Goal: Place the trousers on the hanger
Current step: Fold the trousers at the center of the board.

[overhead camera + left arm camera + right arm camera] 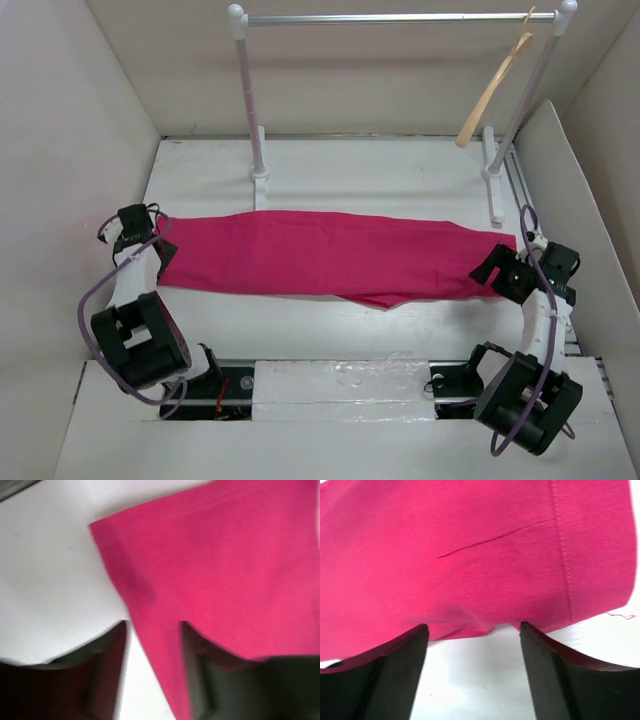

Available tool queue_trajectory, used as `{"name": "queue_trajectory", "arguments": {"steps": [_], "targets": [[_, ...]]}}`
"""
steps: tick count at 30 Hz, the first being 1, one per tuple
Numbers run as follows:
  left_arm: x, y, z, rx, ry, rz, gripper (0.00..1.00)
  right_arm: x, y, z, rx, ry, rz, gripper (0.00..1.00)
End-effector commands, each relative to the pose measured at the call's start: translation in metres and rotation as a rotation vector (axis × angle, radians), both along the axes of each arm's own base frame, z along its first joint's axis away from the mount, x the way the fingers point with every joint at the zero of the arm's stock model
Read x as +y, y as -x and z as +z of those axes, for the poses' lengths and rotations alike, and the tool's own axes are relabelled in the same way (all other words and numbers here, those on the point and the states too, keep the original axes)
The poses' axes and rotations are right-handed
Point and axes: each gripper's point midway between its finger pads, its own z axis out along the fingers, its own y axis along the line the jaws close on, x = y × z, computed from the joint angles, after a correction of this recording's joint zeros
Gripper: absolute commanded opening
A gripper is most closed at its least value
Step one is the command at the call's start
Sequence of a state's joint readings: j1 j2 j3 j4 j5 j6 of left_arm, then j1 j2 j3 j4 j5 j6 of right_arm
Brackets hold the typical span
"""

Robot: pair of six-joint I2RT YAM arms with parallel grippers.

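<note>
No lettering, label, brand mark, numeral or sign can be read in any of the three views. The trousers (330,255), the hanger (495,90), the rail (400,18) and the table (330,330) show plain surfaces only. The left wrist view is too blurred for fine print to be made out.

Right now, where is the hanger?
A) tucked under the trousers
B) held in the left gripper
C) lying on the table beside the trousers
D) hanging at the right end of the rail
D: the hanger hangs by its hook from the right end of the rail, apart from the trousers lying on the table.
</note>
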State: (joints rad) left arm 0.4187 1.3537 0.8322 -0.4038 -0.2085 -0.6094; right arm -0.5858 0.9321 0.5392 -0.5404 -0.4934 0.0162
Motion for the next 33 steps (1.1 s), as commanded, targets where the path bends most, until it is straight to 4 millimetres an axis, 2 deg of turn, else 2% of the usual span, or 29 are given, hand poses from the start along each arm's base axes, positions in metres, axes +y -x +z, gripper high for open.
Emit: {"name": "queue_trajectory", "arguments": {"steps": [1, 3, 4, 5, 7, 9, 10, 12, 14, 17, 21, 22, 23, 24, 28, 31, 33], "targets": [[-0.031, -0.025, 0.038, -0.144, 0.016, -0.087, 0.5, 0.01, -0.006, 0.023, -0.029, -0.015, 0.071, 0.81], [-0.052, -0.035, 0.056, -0.202, 0.006, -0.159, 0.59, 0.005, -0.008, 0.026, -0.018, 0.003, 0.051, 0.83], [-0.063, -0.04, 0.063, -0.226, 0.001, -0.203, 0.6, -0.004, -0.006, 0.025, -0.003, 0.023, 0.016, 0.83], [-0.09, -0.045, 0.072, -0.258, -0.002, -0.3, 0.6, -0.017, -0.003, 0.023, 0.009, 0.029, -0.037, 0.83], [-0.121, -0.051, 0.082, -0.325, 0.008, -0.406, 0.59, -0.03, 0.0, 0.018, 0.025, 0.0, -0.122, 0.83], [-0.165, -0.044, 0.088, -0.384, 0.061, -0.546, 0.59, -0.047, 0.004, 0.008, 0.02, -0.039, -0.204, 0.83], [-0.177, -0.045, 0.092, -0.42, 0.078, -0.588, 0.59, -0.05, 0.004, 0.008, 0.005, -0.068, -0.229, 0.83], [-0.208, -0.031, 0.086, -0.426, 0.143, -0.7, 0.58, -0.063, 0.008, 0.002, -0.005, -0.074, -0.304, 0.84], [-0.223, -0.023, 0.082, -0.42, 0.166, -0.761, 0.58, -0.078, 0.014, -0.001, 0.003, -0.046, -0.392, 0.84], [-0.239, -0.014, 0.073, -0.412, 0.223, -0.84, 0.58, -0.083, 0.016, -0.006, -0.006, -0.048, -0.453, 0.86], [-0.24, -0.012, 0.067, -0.407, 0.217, -0.878, 0.58, -0.091, 0.014, -0.022, -0.015, -0.066, -0.536, 0.88], [-0.243, -0.013, 0.065, -0.404, 0.219, -0.898, 0.58, -0.091, 0.009, -0.037, -0.003, -0.1, -0.553, 0.88], [-0.243, -0.013, 0.065, -0.404, 0.219, -0.898, 0.58, -0.091, 0.009, -0.037, -0.003, -0.1, -0.553, 0.88], [-0.243, -0.014, 0.065, -0.4, 0.219, -0.901, 0.58, -0.087, 0.008, -0.048, 0.027, -0.135, -0.545, 0.88], [-0.244, -0.021, 0.06, -0.378, 0.221, -0.905, 0.58, -0.079, -0.007, -0.061, 0.048, -0.153, -0.518, 0.89], [-0.245, -0.026, 0.061, -0.379, 0.22, -0.904, 0.56, -0.076, -0.019, -0.063, 0.034, -0.175, -0.521, 0.87], [-0.245, -0.029, 0.057, -0.371, 0.218, -0.899, 0.54, -0.067, -0.027, -0.065, 0.051, -0.193, -0.505, 0.81]]}}
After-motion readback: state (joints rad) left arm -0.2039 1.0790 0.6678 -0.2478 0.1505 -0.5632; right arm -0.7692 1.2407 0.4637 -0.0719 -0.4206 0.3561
